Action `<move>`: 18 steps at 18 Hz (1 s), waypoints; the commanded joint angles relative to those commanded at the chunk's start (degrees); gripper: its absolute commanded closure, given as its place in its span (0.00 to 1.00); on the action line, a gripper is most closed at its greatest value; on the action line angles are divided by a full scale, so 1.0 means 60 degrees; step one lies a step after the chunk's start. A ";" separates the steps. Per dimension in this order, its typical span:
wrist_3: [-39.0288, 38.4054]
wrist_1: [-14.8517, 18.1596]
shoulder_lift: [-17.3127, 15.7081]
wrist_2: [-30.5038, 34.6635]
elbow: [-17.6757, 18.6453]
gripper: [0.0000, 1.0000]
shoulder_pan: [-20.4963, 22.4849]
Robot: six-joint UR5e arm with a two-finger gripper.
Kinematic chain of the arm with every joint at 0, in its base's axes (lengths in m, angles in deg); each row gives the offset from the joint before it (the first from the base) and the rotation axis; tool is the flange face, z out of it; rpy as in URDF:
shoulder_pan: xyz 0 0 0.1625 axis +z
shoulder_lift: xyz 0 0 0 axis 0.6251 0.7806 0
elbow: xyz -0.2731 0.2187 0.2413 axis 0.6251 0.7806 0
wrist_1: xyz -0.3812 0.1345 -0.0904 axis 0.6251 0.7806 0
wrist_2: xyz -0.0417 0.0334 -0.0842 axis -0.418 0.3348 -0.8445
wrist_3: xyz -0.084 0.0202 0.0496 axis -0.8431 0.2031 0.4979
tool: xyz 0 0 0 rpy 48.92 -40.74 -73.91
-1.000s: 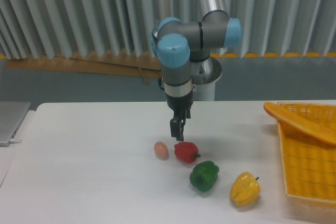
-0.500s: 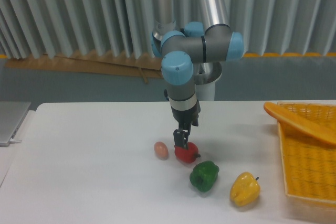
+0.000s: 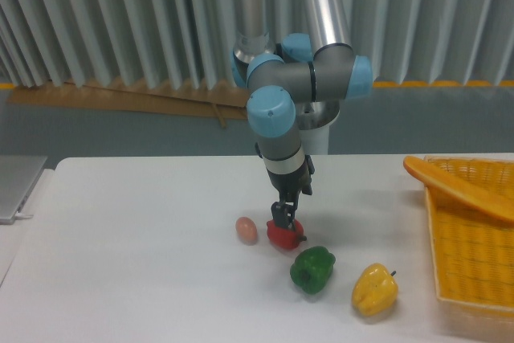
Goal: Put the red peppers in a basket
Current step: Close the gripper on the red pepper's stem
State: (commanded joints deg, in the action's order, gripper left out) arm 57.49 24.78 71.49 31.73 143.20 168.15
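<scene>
Now, fixed camera: end effector (image 3: 281, 220) still above red pepper (image 3: 284, 234), fingers open, not yet around it. Pepper sits on tabletop (image 3: 144, 263), centre frame. Pinkish egg (image 3: 246, 230) just beside at 9 o'clock. Green pepper (image 3: 312, 269) near at 5 o'clock, yellow pepper (image 3: 374, 289) beyond it. Basket (image 3: 470, 234) well apart at 3 o'clock, orange handle across its top.
</scene>
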 joint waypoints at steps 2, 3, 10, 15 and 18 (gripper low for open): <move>0.0000 -0.0103 0.0132 0.0000 -0.0015 0.00 0.0000; 0.0000 -0.0147 0.0219 0.0000 -0.0015 0.00 0.0000; -0.0176 -0.0249 0.0601 -0.0015 0.0234 0.00 -0.0191; -0.0176 -0.1187 0.0660 0.0015 0.0879 0.00 -0.0220; -0.0190 -0.1173 0.0630 0.0015 0.0850 0.00 -0.0220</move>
State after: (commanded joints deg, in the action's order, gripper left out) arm 56.34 17.74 75.27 31.82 148.30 166.83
